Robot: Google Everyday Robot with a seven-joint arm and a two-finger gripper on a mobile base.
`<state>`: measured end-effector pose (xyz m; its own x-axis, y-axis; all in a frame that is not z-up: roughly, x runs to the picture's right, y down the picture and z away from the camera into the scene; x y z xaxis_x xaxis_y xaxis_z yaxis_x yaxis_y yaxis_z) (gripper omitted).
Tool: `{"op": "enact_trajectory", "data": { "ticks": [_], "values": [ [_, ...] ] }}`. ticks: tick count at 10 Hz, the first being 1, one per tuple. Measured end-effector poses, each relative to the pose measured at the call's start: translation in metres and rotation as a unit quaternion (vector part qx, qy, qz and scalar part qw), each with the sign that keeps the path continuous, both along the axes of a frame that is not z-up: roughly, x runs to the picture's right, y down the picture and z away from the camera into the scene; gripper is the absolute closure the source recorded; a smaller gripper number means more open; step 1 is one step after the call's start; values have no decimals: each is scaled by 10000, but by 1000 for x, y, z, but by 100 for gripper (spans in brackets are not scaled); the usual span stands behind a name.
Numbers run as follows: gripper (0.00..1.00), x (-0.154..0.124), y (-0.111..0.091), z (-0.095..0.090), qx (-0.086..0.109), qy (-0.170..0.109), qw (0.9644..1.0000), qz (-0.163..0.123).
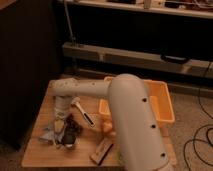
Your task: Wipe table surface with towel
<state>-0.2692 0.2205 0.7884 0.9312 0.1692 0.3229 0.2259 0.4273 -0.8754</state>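
Camera view: the white arm (132, 120) fills the foreground, hiding part of the wooden tabletop (45, 156) and the orange tray (164, 102). The crumpled towel (49, 134) lies front-left, with the claw (60, 122) down at it; open or closed, I cannot tell. A white-handled utensil (85, 115), a dark object (71, 133) and a wooden block (101, 150) crowd nearby.
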Motion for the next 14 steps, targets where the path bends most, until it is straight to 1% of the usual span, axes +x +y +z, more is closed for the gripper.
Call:
{"op": "enact_trajectory", "data": {
  "ticks": [1,2,3,4,5,6,7,9,10,12,13,14],
  "values": [
    [100,-5,9,-12,-10,-116,9999,-107],
    [100,-12,14,-18,-3,-224,9996,-183],
    [100,-25,16,-25,19,-390,9989,-264],
    [100,-45,19,-30,24,-603,9975,-376],
    [100,-65,21,-32,28,-777,9958,-478],
    [100,-78,22,-32,30,-889,9945,-557],
    [100,-96,19,-26,48,-990,9928,-669],
    [100,-102,13,-11,57,-909,9935,-688],
    [100,-95,4,0,93,-789,9948,-633],
    [100,-71,-20,24,158,-496,9976,-459],
    [100,-54,-31,37,162,-311,9989,-317],
    [100,-34,-37,47,120,-88,9998,-141]
  ]
}}
